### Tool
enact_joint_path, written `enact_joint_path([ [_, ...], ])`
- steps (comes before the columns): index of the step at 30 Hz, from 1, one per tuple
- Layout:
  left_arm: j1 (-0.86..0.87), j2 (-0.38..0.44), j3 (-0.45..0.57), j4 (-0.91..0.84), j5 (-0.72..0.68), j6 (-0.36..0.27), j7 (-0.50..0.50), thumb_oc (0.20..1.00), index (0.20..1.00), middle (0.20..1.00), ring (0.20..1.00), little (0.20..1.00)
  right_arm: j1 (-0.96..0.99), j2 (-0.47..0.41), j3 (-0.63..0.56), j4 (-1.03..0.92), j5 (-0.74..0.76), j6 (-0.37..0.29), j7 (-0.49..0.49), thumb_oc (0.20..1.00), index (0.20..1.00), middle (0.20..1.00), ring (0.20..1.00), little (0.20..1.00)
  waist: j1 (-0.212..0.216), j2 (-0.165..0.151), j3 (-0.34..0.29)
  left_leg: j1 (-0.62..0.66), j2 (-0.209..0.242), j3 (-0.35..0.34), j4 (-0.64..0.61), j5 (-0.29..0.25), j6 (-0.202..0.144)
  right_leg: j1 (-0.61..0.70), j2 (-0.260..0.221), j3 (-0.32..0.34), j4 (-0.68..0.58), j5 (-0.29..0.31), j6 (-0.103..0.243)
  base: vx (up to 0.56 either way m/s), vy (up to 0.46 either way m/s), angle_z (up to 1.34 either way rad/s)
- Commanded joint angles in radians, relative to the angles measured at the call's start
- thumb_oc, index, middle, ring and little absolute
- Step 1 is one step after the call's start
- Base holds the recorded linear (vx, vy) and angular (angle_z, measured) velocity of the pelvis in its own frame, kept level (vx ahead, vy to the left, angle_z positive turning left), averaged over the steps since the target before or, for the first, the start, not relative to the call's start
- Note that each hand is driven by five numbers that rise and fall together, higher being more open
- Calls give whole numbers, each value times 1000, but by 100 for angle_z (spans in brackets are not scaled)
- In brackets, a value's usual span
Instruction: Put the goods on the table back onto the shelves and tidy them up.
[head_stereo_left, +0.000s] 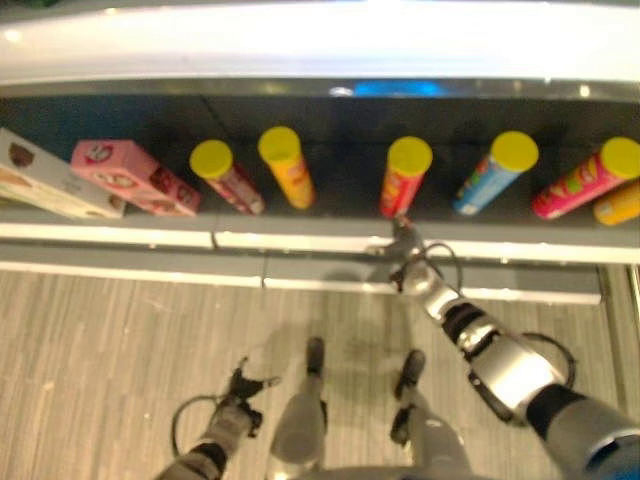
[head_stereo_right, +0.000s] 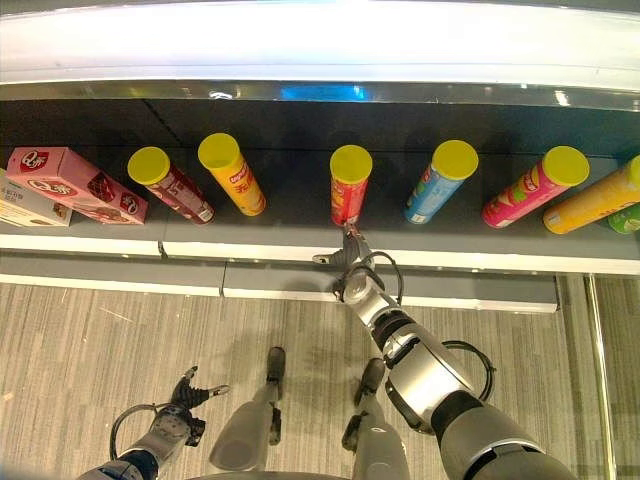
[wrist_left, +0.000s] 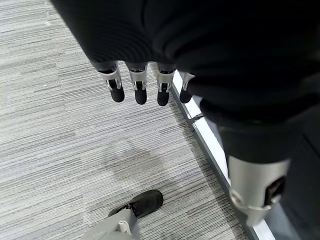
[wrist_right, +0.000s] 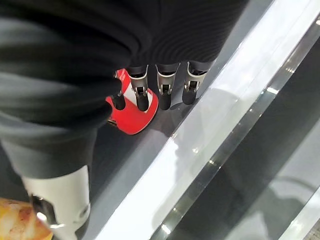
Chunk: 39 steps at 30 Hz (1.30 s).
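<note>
scanning the shelf (head_stereo_right: 300, 262) from nine o'clock round to three, pale boxes (head_stereo_left: 45, 180) and a pink box (head_stereo_right: 75, 183) stand upright at the far end, then a row of upright-looking cans with yellow lids leaning their own ways: a dark red can (head_stereo_right: 170, 185), an orange-yellow can (head_stereo_right: 232, 173), the red can (head_stereo_right: 349, 184) at about twelve o'clock, a blue can (head_stereo_right: 440, 180), a pink can (head_stereo_right: 532, 187) and a yellow can (head_stereo_right: 598, 200) toward three o'clock. the goods seen here all sit on the shelf.

the left hand (head_stereo_right: 185, 395) hangs low over the carpeted floor (head_stereo_left: 100, 350) at about seven o'clock, fingers loosely spread and holding nothing; its wrist view shows them straight above the carpet.

the right hand (head_stereo_right: 350, 262) reaches up to the shelf's front lip, just below the red can. in the right wrist view its fingers (wrist_right: 165, 92) hang straight and relaxed, their dark tips over the red can's base, not curled round it; whether they touch it i cannot tell.

judging from this, the step in hand is straightening that red can. the risk is a push from low down: with open fingers nudging the bottom edge, the can could tip back or roll sideways into the orange-yellow can or the blue can, since nothing grips it. a sideways sweep could also drag it toward the lip and off onto the floor.
</note>
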Motion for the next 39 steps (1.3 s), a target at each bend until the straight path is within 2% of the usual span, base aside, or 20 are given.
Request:
enact_joint_path([
  [1, -54, 42, -49, 37, -21, -8, 11, 1000, 1000, 1000, 1000, 1000, -136, 31, 0, 7, 27, -40, -9, 1000, 1000, 1000, 1000, 1000, 21, -19, 19, 8, -47, 9, -1, -47, 15, 11, -50, 66, 28, -14, 82, 0, 0, 0],
  [29, -57, 54, -49, 32, -29, -11, 5, 1000, 1000, 1000, 1000, 1000, -191, 9, -21, 27, 36, -37, -15, 1000, 1000, 1000, 1000, 1000, 24, -20, 15, 6, -45, 9, -1, -47, 15, 8, -45, 68, 29, -15, 79, 0, 0, 0],
  [39, -48, 46, -36, 37, -21, -2, 5, 1000, 1000, 1000, 1000, 1000, -122, 17, -2, -5, 3, -36, -11, 1000, 1000, 1000, 1000, 1000, 11, -26, 11, 12, -41, 14, -1, -50, 14, 13, -43, 72, 29, -18, 78, 0, 0, 0],
])
